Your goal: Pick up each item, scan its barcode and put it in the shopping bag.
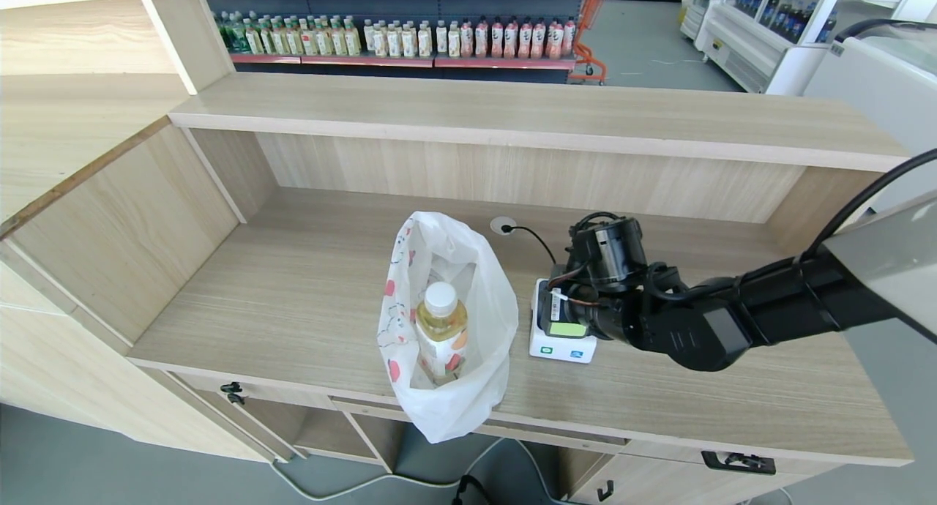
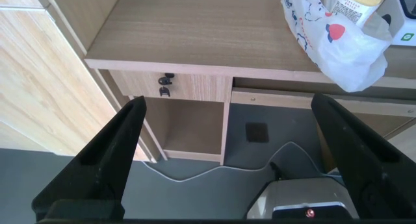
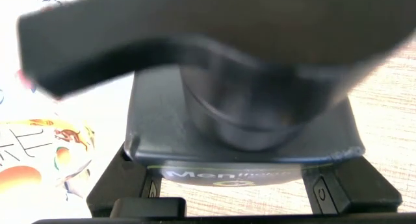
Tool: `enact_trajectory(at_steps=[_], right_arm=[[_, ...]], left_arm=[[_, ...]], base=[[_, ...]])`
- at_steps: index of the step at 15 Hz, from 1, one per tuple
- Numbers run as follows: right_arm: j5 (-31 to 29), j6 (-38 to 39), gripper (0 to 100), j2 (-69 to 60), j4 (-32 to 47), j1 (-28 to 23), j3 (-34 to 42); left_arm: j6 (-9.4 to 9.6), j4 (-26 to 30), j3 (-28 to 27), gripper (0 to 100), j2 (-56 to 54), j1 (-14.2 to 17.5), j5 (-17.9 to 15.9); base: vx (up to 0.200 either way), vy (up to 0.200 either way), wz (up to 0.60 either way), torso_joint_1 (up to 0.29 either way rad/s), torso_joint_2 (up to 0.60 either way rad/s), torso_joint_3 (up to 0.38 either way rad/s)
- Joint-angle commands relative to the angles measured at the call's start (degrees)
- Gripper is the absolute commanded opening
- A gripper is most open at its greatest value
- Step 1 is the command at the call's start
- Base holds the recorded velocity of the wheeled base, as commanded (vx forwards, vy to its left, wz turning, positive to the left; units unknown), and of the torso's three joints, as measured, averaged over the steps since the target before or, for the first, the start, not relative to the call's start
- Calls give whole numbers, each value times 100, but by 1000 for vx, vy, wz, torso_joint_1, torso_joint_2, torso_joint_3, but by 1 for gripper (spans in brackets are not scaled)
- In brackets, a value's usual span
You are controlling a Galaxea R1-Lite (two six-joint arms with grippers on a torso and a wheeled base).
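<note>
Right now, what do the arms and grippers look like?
The right arm has glossy black cylindrical links, thin black cables looped at the wrist, a thick black cable behind and a small white tag. The left gripper has two flat, tapered black fingers, unmarked.

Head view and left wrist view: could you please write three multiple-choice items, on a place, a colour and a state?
1. Where is the bottle? A on the floor; B inside the shopping bag; C on a shelf.
2. What colour is the bottle's cap? A red; B green; C white.
3. The left gripper is: A open, empty; B shut on the bottle; C shut on the bag.
Key: 1 B, the bag's walls surround it; 2 C, it is plain white; 3 A, its fingers stand apart, nothing between.
</note>
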Motion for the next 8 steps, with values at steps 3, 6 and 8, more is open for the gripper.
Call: enact_trajectory(at_steps=[3,6,8], right_arm=[[-36,10,0,33,15,14,5],[-45,19,0,-46,-161,5,-4],[-53,10,0,-257,-302,-21,75]], left_arm=[[-10,2,0,100,-2,0,-1],[8,2,0,100,-2,0,-1],[17,2,0,100,-2,0,-1]], base=[[0,0,0,0,0,0],[0,0,0,0,0,0],[0,0,0,0,0,0]])
